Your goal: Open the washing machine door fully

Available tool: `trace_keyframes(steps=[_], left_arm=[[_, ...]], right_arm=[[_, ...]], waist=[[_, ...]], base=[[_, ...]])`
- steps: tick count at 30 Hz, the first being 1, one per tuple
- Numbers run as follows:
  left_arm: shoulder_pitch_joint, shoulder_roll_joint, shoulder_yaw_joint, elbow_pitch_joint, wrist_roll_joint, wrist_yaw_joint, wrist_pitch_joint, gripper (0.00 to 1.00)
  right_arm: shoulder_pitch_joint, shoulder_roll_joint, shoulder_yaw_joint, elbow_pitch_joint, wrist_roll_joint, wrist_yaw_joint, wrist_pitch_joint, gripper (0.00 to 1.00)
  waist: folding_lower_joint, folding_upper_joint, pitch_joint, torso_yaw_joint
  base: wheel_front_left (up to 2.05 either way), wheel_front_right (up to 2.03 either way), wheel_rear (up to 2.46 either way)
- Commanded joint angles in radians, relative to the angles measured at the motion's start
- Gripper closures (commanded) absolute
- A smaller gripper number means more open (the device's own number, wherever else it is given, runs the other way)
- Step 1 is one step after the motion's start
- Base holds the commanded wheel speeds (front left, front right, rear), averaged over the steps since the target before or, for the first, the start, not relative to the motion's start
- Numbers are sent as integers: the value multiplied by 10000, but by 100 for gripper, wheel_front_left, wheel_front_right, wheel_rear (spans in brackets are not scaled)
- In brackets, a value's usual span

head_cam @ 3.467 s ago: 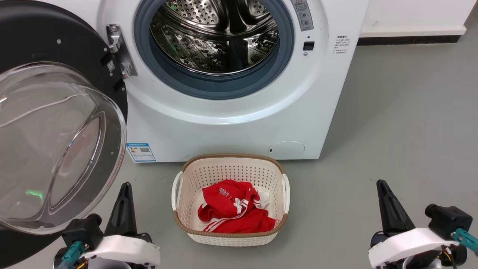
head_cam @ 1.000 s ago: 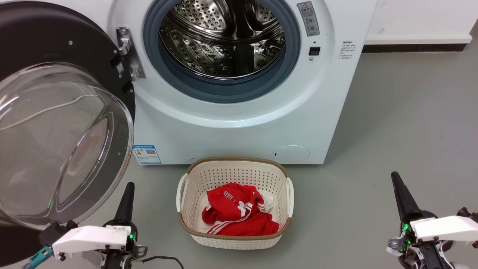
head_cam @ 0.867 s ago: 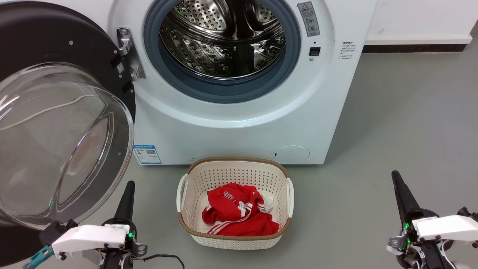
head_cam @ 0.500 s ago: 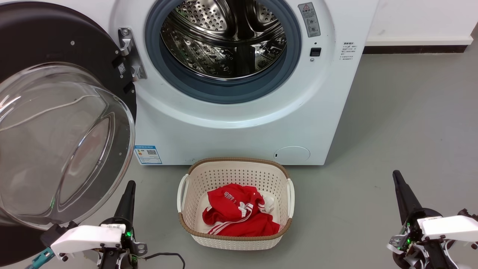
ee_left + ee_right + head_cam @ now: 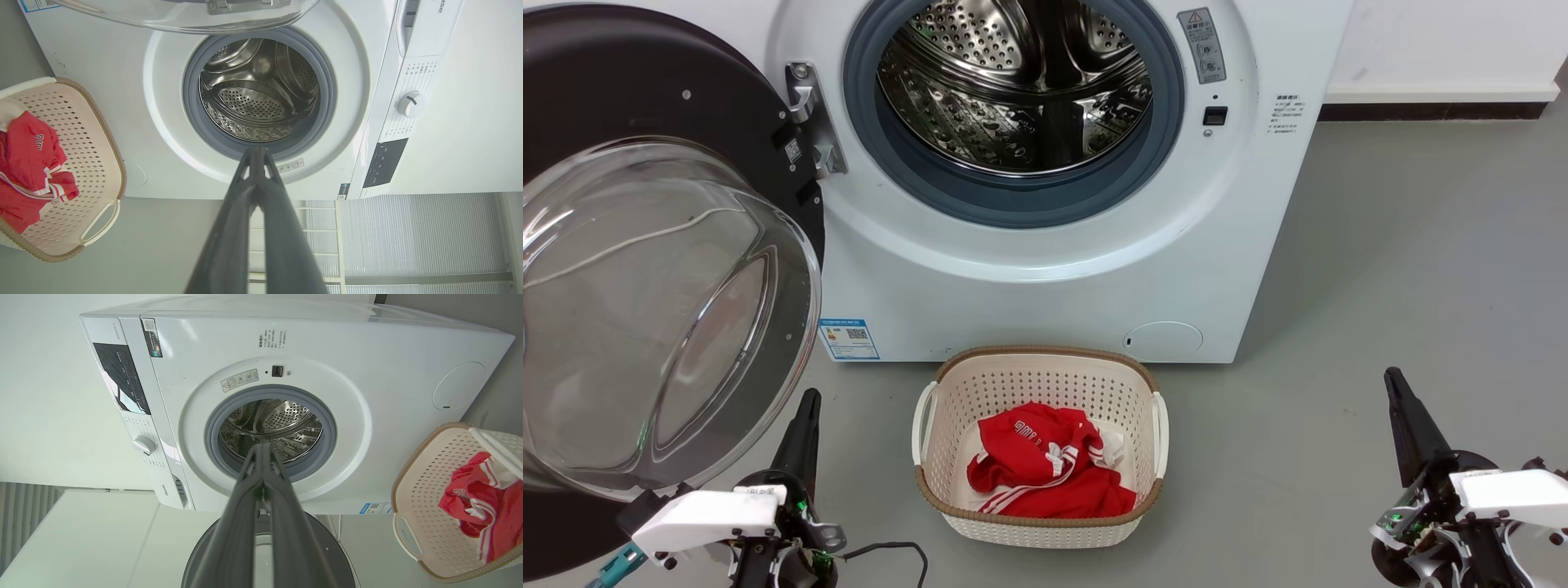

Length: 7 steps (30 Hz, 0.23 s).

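Glass fills the middle of the washing machine door [image 5: 662,269], so it needs gentle care. I think the door is heavy and stiff, and it can only swing around the metal hinge [image 5: 809,122]. The clear bowl [image 5: 621,343] looks smooth and slippery, and a hard knock could crack it. The best place to push or hold is the black ring [image 5: 621,90] around the bowl, on the side far from the hinge. A small push there should turn the door most easily.

The door is big and round. Its ring is shiny black, and the bowl bulges out toward the robot. It hangs to the left of the washing machine [image 5: 1045,278], swung wide, with its inside face showing. The steel drum [image 5: 1013,82] is in the open. To me the door looks nearly all the way open, with maybe a little swing left.

The left end effector [image 5: 808,400] sits low, just beside the bottom edge of the door, and I cannot tell if it touches. Its two dark fingers [image 5: 229,237] are pressed together and hold nothing. The right end effector [image 5: 1393,377] is well apart on the other side, pressed together too, with nothing in it. A white basket [image 5: 1045,353] with red clothes [image 5: 1045,474] stands between them.
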Motion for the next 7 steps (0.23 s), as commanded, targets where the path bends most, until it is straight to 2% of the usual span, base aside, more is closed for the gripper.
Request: trace_keyframes(steps=[1, 7], left_arm=[[-114, -6, 46, 34, -201, -74, 62, 100], [-147, -9, 63, 78, -579, -89, 157, 100]], right_arm=[[-125, -2, -23, 24, 181, 1, 40, 100], [-153, 10, -69, 58, 537, 0, 117, 100]], waist=[[0, 0, -3, 4], [0, 0, -17, 19]], base=[[0, 0, 0], [0, 0, 0]])
